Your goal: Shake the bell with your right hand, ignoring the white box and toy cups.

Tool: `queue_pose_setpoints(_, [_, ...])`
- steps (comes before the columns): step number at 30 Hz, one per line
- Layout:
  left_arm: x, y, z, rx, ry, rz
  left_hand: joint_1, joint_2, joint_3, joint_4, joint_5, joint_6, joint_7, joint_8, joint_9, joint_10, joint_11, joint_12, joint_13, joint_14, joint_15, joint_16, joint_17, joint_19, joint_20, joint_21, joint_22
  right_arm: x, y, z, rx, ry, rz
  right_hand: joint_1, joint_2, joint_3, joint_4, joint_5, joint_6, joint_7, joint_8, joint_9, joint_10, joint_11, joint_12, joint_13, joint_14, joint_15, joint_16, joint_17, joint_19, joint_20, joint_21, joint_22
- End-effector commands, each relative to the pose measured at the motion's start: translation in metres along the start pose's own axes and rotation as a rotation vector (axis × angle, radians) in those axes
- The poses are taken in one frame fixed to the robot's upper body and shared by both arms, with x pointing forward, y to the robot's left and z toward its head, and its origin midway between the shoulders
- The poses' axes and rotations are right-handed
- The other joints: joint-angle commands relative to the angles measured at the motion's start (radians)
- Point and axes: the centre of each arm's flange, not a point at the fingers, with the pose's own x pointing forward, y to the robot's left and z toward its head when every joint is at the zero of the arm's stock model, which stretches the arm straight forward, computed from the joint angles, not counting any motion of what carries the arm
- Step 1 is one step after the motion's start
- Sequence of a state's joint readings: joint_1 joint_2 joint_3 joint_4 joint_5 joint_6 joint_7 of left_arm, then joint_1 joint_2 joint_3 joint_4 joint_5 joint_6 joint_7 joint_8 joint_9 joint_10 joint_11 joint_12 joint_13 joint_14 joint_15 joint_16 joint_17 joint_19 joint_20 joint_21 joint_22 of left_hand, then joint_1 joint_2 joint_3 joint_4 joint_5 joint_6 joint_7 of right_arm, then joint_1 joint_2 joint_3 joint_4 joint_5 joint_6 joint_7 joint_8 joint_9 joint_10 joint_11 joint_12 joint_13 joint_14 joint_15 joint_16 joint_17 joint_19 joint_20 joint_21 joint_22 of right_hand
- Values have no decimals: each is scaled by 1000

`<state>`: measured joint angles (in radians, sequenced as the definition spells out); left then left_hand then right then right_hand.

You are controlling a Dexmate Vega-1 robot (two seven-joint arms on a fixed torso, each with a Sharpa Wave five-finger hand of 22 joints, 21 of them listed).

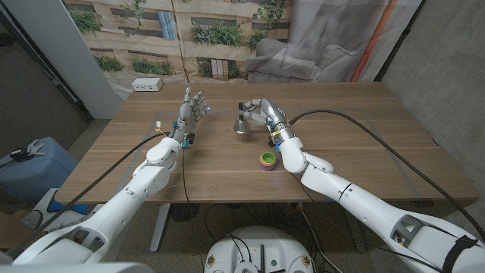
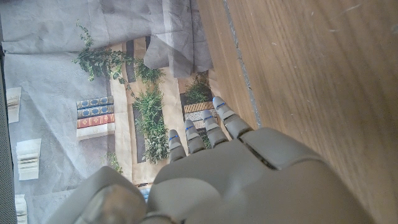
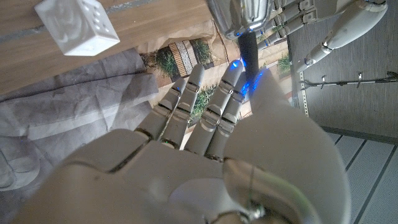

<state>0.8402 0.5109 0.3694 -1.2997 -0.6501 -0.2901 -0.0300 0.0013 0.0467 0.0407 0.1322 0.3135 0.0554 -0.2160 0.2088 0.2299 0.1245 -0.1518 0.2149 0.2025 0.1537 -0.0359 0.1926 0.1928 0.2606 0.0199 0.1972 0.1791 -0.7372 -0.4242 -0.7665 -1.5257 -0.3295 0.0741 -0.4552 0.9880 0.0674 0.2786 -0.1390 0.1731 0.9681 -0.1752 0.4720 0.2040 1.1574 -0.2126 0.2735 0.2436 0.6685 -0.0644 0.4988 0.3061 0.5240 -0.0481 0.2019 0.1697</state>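
Observation:
A silver bell (image 1: 241, 126) with a black handle is near the middle of the table, just left of my right hand (image 1: 262, 112). In the right wrist view the bell's shiny body (image 3: 244, 15) hangs off its black handle (image 3: 249, 48), which my right hand (image 3: 205, 149) pinches at its fingertips. I cannot tell whether the bell touches the wood. My left hand (image 1: 192, 111) stands upright to the left of the bell, fingers apart and holding nothing. The left hand (image 2: 236, 174) has bare wood beside it in its own wrist view.
A stack of coloured toy cups (image 1: 267, 160) stands near my right forearm, toward the front edge. A white box (image 1: 146, 84) lies at the table's back left corner; a separate white cube shows in the right wrist view. Black cables trail along both arms.

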Motion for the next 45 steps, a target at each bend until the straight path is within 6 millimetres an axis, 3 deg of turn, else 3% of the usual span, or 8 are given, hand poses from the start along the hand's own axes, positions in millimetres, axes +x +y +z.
queue_pose_setpoints(1, [0, 0, 0, 0, 0, -1, 2, 7, 0, 7, 7, 0, -6, 6, 4, 1, -5, 6, 5, 9, -98, 6, 5, 8, 1, 7, 6, -2, -7, -3, 95, 63, 94, -17, 3, 1, 11, 3, -3, 3, -2, 0, -6, -1, -2, 3, -1, -145, -9, 0, -2, -58, -2, 4])
queue_pose_setpoints(27, [0, 0, 0, 0, 0, 0, 1, 7, -1, 7, 6, 0, -6, 6, 4, 1, -5, 6, 5, 9, -98, 6, 5, 8, 2, 7, 6, -16, -14, -3, 299, 286, 236, -50, 7, -9, 20, 3, 15, 17, 2, -2, 3, 0, 2, 12, 4, -146, -17, -4, -2, -46, -2, 3])
queue_pose_setpoints(45, [0, 0, 0, 0, 0, 0, 1, 7, -1, 7, 6, 0, -6, 6, 4, 1, -3, 6, 5, 9, -98, 6, 5, 7, 1, 7, 6, -20, -12, -3, 342, 311, 226, -60, 11, -12, 15, 4, 34, 32, 6, -4, 26, 0, 8, 16, 17, -147, -14, -2, 11, -29, 2, 3])
